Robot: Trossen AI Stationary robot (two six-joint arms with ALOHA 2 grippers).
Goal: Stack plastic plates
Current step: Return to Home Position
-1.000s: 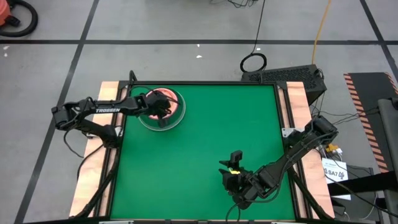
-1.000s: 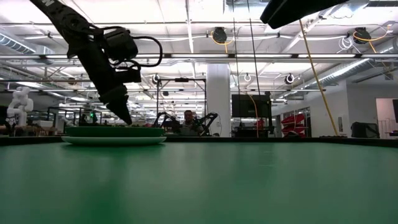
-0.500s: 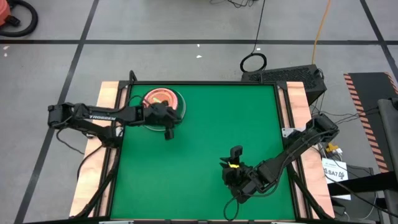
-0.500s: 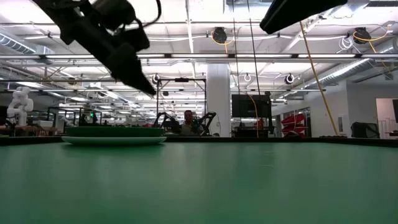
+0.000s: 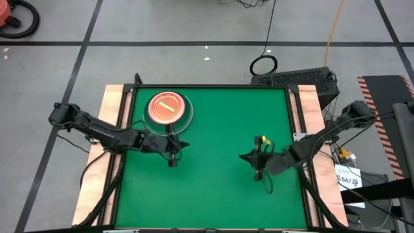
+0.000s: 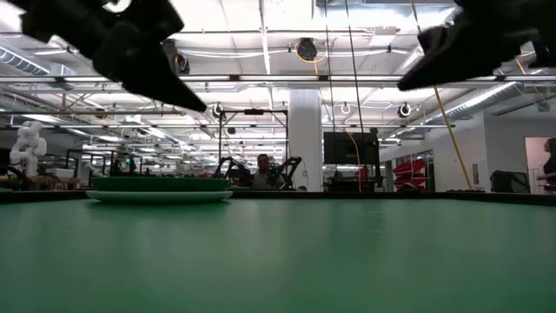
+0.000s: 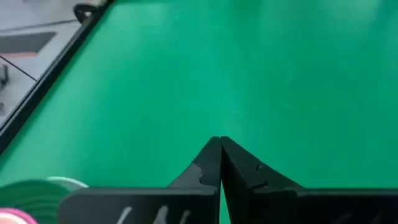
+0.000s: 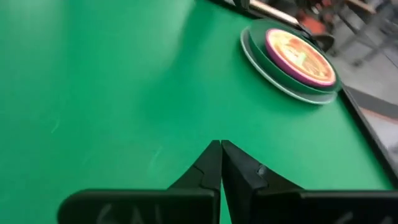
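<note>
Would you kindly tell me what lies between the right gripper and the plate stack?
Only bare green table, seen in the right wrist view, from the right gripper to the plate stack.

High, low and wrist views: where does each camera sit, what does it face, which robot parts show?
High: overhead, straight down on the table; left gripper, right gripper.
Low: table height, level across it; both grippers above.
Left wrist: faces the table; own shut fingers.
Right wrist: faces plate stack; own shut fingers.
Shared: the stack, in all four.
</note>
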